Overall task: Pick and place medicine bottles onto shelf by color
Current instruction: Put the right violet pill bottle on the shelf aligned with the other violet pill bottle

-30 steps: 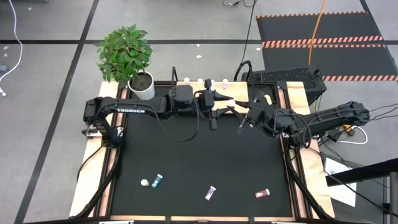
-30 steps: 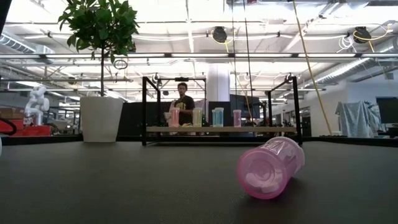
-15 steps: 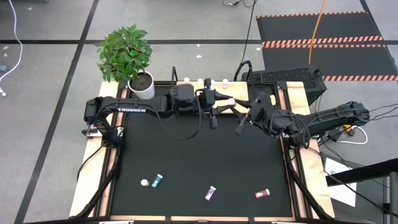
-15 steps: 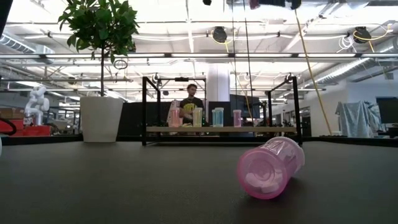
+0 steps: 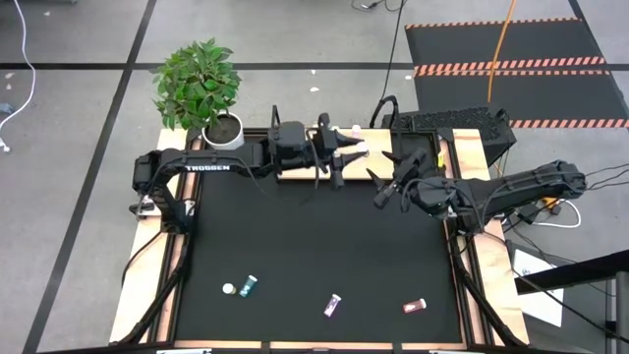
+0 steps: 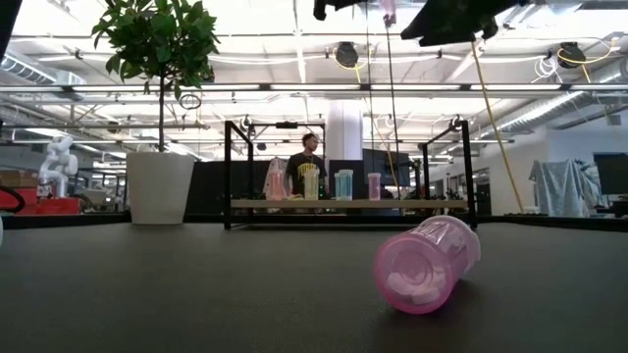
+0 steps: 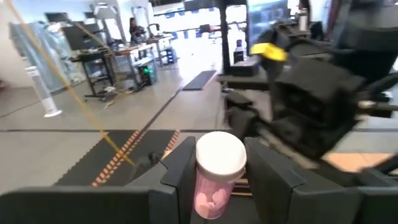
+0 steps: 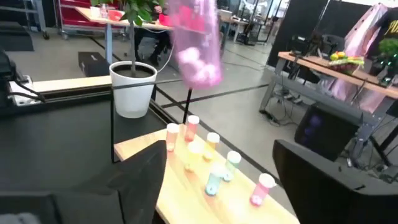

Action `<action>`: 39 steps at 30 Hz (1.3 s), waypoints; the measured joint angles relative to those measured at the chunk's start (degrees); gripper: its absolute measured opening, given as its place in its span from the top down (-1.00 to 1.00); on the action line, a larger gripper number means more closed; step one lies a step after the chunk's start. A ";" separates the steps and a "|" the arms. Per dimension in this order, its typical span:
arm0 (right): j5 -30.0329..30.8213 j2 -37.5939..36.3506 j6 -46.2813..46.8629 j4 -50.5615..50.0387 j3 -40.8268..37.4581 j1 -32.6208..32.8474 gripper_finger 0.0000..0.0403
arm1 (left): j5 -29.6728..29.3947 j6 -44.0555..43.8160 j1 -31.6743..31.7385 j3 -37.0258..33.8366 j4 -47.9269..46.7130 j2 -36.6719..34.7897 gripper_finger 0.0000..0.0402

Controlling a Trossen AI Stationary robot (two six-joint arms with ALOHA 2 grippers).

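A pink medicine bottle [image 7: 214, 186] with a white cap hangs high over the table's far middle, and my left gripper [image 5: 344, 159] is shut on it. It shows blurred in the right wrist view [image 8: 196, 43]. My right gripper [image 5: 379, 190] stands open just right of it, holding nothing. The shelf [image 5: 295, 175] stands at the far edge under the left arm, with several bottles upright on its board [image 8: 214, 177]. Three more bottles lie on their sides on the mat near the front edge: teal [image 5: 249, 286], purple [image 5: 334, 305] and pink [image 5: 415, 306]. My left gripper pinches the pink bottle's body [image 7: 208, 199] between its two fingers, just below the white cap [image 7: 220, 155]. The fingers come level from the table's left. The cap end stands out past the fingers, and the bottle is lifted clear of shelf and table.
A white pot [image 5: 225, 136] with a green plant stands at the far left corner beside the shelf. An upright bottle with a white cap [image 5: 228, 289] stands by the teal bottle. Wooden rails [image 5: 462, 246] edge the black mat. A person [image 6: 309, 167] stands in the room behind the shelf.
My right gripper has opened and let go of the pink bottle, then drawn back a little toward the table's right and sunk. My left gripper keeps the bottle and has carried it toward the far edge, over the shelf.
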 joint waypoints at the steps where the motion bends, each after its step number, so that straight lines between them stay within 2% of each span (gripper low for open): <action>1: -0.15 -0.54 0.78 -0.91 0.00 0.02 -0.47 | 0.00 -0.08 0.71 0.00 -0.03 0.00 0.38; 6: -0.15 -3.54 5.14 -7.24 0.00 0.01 -0.48 | 0.02 -1.24 4.76 0.11 -1.56 1.38 0.37; 12: -0.15 -5.92 12.45 -14.79 0.00 0.02 -0.48 | 1.89 -0.62 9.54 0.04 -1.10 6.54 0.37; 16: -0.05 -6.31 16.10 -17.69 0.00 0.02 -0.48 | 4.31 0.49 12.59 0.02 2.87 11.99 0.37; 22: 0.82 -6.29 16.46 -18.78 0.00 0.04 -0.48 | 9.27 1.02 15.42 0.02 13.56 20.32 0.37; 26: 3.02 -6.31 17.92 -19.06 0.00 0.02 -0.48 | 9.57 1.31 16.25 -0.02 16.51 23.82 0.37; 33: 3.65 -6.29 19.49 -18.81 0.00 -0.21 -0.48 | 9.06 1.11 15.97 0.14 16.79 23.03 0.37; 37: -1.50 -6.29 24.98 -18.22 0.04 -1.38 -0.48 | 9.09 -0.35 14.36 0.09 17.49 20.08 0.37; 39: -2.18 -6.48 26.64 -18.01 0.04 -1.64 -0.48 | 9.25 -4.06 13.52 0.09 16.70 17.09 0.37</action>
